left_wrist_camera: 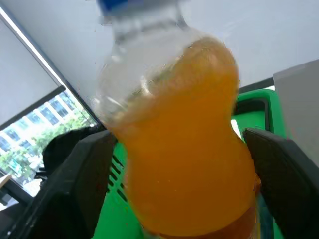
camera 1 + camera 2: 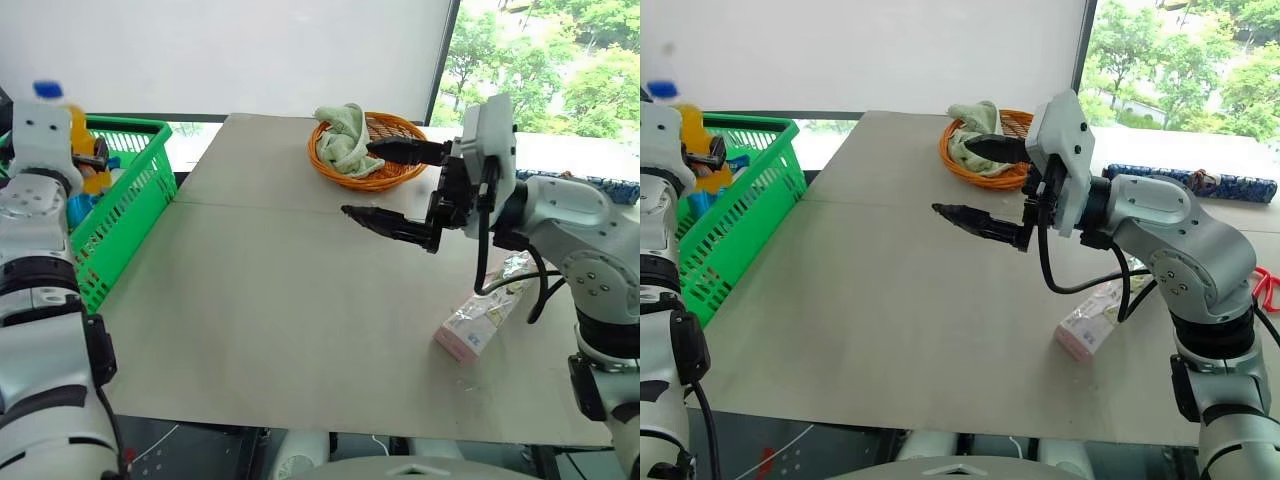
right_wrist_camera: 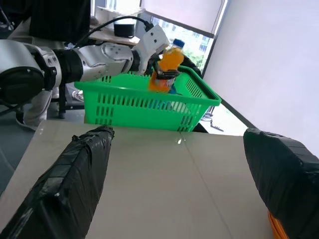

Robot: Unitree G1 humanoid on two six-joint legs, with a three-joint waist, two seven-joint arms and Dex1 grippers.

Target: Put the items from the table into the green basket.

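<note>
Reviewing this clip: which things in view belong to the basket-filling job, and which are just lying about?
Belong to the job:
- small orange-drink bottle with blue cap, at the left gripper over the basket
- long pink-and-silver foil snack packet on the grey-beige table
- bright green lattice plastic basket

Lying about:
- round orange wicker basket
- pale green cloth inside it

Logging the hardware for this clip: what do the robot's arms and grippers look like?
Both arms are glossy silver-white shells with black joint bands. The right gripper has two long tapered black fingers on a white wrist block, with a black cable looping beneath. The left gripper also has black fingers.
</note>
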